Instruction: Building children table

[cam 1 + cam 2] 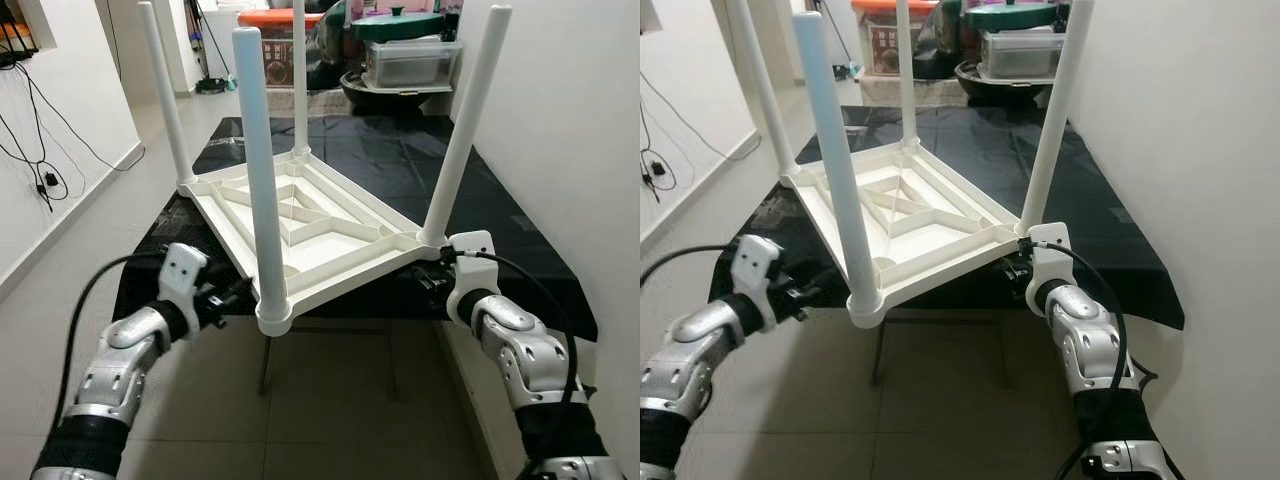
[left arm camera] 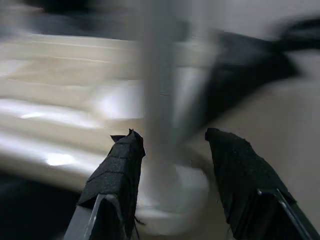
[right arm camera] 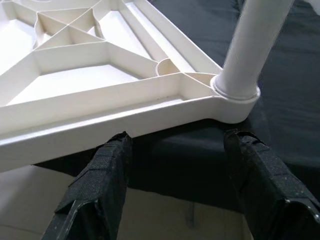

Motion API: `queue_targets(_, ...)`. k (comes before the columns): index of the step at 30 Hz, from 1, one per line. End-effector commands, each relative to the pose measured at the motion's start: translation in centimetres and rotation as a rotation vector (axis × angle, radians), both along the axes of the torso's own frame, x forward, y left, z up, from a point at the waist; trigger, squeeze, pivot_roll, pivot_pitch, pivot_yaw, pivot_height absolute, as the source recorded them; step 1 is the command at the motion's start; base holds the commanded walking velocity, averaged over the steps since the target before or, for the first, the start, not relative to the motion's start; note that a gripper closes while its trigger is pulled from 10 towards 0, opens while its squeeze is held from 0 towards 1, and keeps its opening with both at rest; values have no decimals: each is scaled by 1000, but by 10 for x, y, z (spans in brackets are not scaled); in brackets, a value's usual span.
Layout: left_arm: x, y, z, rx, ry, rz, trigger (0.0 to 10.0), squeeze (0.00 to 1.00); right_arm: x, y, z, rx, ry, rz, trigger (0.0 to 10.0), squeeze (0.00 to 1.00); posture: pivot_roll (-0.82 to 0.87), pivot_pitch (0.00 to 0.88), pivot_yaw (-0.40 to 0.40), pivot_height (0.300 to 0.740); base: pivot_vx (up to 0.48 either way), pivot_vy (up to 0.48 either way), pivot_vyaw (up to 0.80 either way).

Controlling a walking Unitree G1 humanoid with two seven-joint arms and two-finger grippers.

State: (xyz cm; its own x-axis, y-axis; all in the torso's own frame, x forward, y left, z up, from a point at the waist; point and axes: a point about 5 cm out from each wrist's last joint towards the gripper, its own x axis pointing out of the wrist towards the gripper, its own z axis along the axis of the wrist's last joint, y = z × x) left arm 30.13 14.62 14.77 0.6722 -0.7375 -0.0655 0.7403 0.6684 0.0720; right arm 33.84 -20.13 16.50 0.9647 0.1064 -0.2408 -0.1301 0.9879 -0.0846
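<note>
Left gripper (image 1: 232, 292): nearest the camera on the left, just beside the table's near corner; in the blurred left wrist view its two black fingers (image 2: 117, 172) stand apart on either side of the near leg's base, jaws released, nothing pinched.
Right gripper (image 1: 432, 280): on the right, at the table's right corner and just under its edge; in the right wrist view both fingers (image 3: 102, 182) are spread wide below the rim, jaws released, gripping nothing.
Small table (image 1: 300, 225): one, white plastic, turned upside down with its underside facing up, resting on the black-covered table; the near corner overhangs that surface's front edge.
Look of it: the underside is a frame of raised ribs, an outer border with diagonal braces meeting in the middle, and a round socket at each corner.
Legs: four, white round tubes, all standing up out of the corner sockets; the near leg (image 1: 258, 165) is closest, the right leg (image 1: 462, 130) rises beside the wall, two more stand at the far corners.
Black-covered table (image 1: 500, 210): one, dark and shiny, running along the wall on the right.
Storage boxes (image 1: 410, 60): several stacked beyond the far end; the exact count is unclear.
Cables (image 1: 40, 150): a few hanging down the left wall.
</note>
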Motion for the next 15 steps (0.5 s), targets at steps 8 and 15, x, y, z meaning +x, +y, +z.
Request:
queue_targets(8,-20,-32,-1,-7,19,-179,10000,0,-4,4,-12,21,42,31,10000,0,30,0,-16,740,0,0,0)
queue_targets(15,-3,-38,-3,-31,36,-194,10000,0,-2,5,-7,20,17,18,10000,0,24,0,-10,740,0,0,0)
